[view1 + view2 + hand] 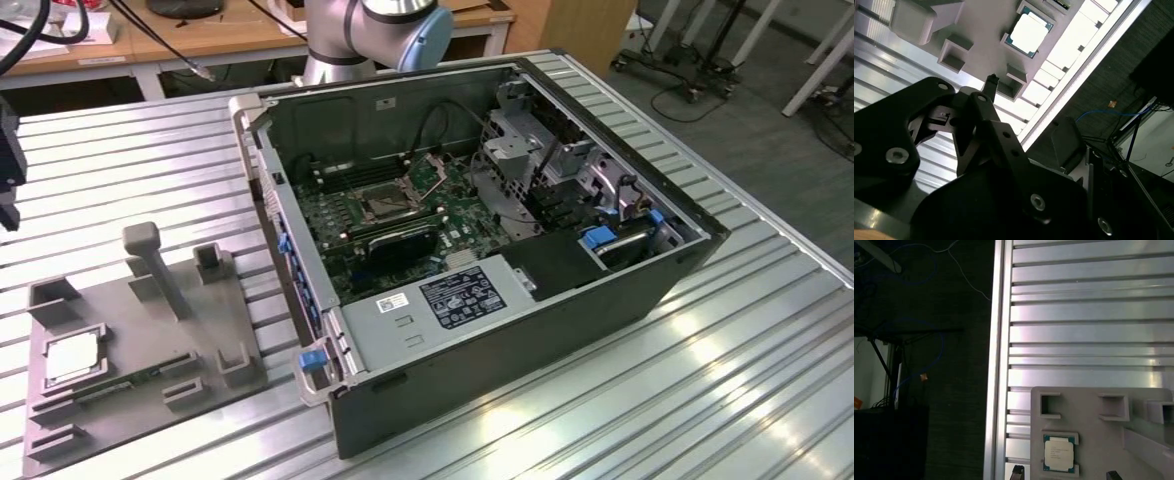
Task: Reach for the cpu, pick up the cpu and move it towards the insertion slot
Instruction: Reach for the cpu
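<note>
End effector (1064, 473): black, spread wide, holding nothing.
Cpu (1058, 452): small square silvery chip, greenish rim, flat in a grey plastic tray (1089, 396) recess, just ahead of it, untouched.
Handling: probably light, stiff, fragile; pinch opposite bare edges.
Room: raised lips hug its corners; silver-framed dark square insertion slot (387, 203) well apart, inside the open black computer case (534, 360).

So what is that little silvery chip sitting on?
The cpu lies in a shallow square recess of the grey tray, which rests on the ribbed metal table. The chip itself covers the floor of the recess beneath it.
</note>
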You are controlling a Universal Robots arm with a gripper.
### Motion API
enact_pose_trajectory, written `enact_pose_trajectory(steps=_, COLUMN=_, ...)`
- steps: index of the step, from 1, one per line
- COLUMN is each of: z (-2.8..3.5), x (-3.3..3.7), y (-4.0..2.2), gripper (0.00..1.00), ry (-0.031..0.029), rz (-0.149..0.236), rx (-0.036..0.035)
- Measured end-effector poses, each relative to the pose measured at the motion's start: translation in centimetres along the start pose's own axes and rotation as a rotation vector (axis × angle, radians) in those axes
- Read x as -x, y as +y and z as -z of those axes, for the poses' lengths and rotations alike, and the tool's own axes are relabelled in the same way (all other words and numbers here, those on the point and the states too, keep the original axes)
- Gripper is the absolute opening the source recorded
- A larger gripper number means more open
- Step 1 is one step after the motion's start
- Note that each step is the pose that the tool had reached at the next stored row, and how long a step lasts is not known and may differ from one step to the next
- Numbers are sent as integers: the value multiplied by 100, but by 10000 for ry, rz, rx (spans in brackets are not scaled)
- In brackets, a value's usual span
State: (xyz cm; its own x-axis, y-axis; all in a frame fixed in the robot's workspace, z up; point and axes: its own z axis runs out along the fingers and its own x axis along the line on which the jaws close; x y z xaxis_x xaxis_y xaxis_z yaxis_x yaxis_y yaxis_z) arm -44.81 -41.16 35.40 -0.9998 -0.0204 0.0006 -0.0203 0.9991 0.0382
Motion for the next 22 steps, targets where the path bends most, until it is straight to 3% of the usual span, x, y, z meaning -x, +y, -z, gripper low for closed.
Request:
enact_pose_trajectory(steps=11, z=-25, x=0, y=-1, gripper=71, ry=-1, rz=1, rx=2)
enact_pose_trajectory(steps=22, z=-204, x=0, y=-8, gripper=71, ry=-1, rz=1, rx=0)
